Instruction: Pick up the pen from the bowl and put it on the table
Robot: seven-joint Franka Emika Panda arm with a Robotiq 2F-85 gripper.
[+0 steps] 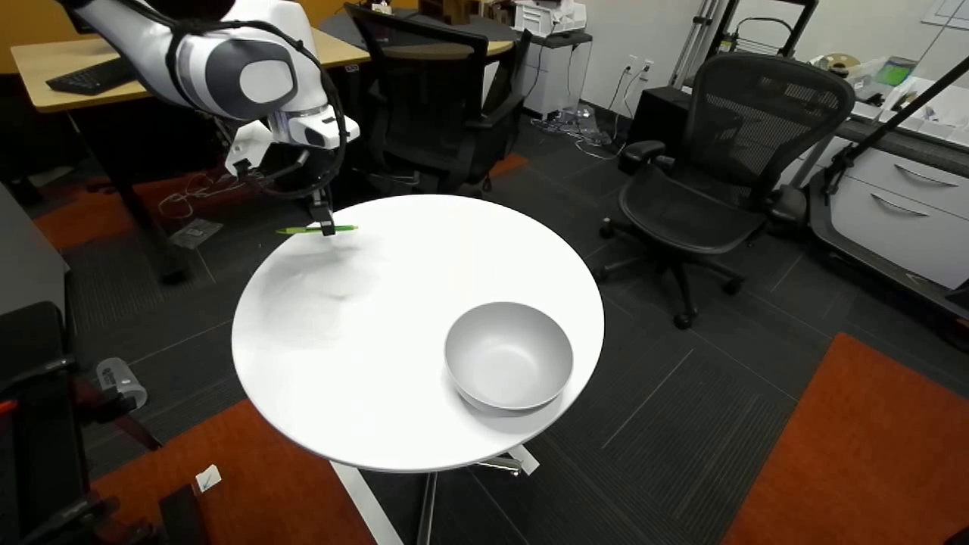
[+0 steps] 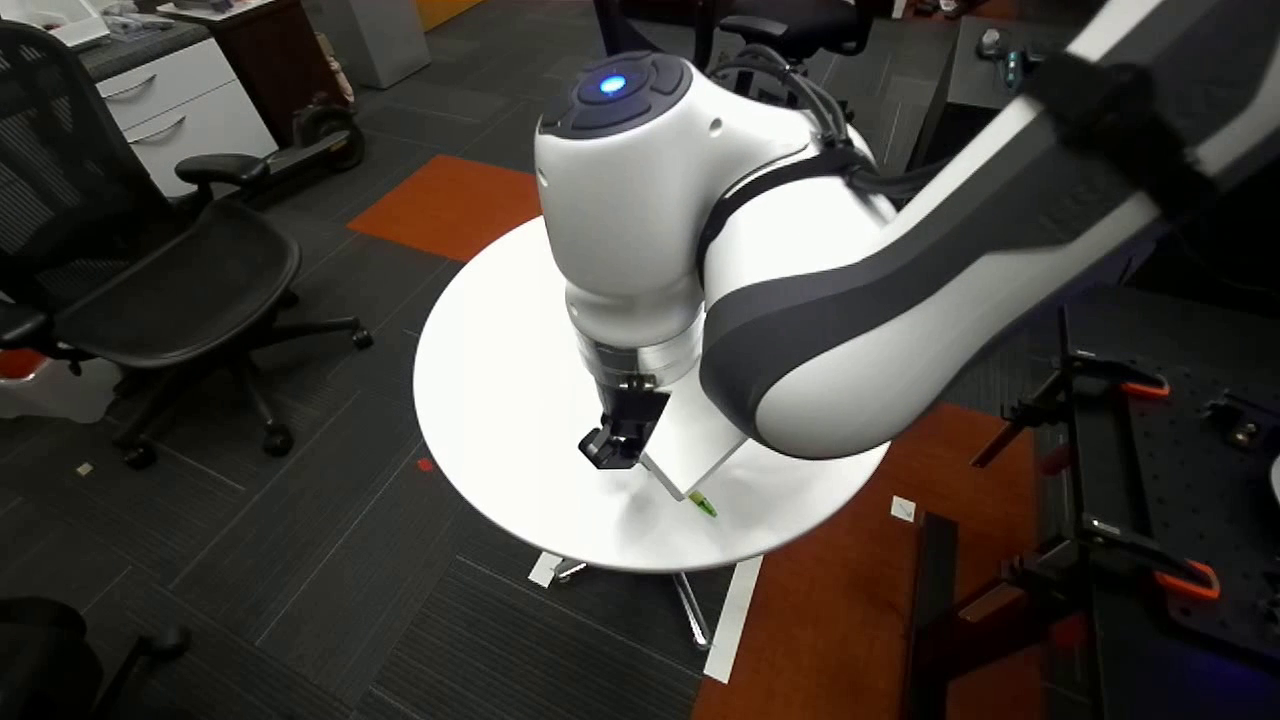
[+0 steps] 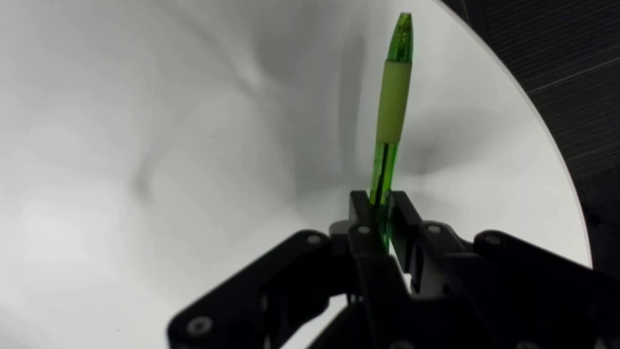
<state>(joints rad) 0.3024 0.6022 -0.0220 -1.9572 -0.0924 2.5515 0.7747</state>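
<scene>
The thin bright green pen (image 1: 295, 230) is held level by my gripper (image 1: 327, 228), near the edge of the round white table (image 1: 401, 280). In the wrist view the fingers (image 3: 379, 201) are shut on the pen (image 3: 394, 102) around its clear barrel. Its shadow on the table (image 3: 218, 145) lies apart from it, so it is above the top. In an exterior view only one end of the pen (image 2: 704, 503) shows over the table (image 2: 490, 380); the fingertips are hidden there. The grey bowl (image 1: 509, 357) stands empty on the table, away from the gripper, and shows in one exterior view only.
A black office chair (image 1: 681, 219) stands beside the table, and another black chair (image 1: 431, 98) is behind it. A light wooden desk (image 1: 57, 57) with a keyboard (image 1: 91, 76) is behind the arm. A dark bench with orange-handled clamps (image 2: 1190, 580) stands near the table.
</scene>
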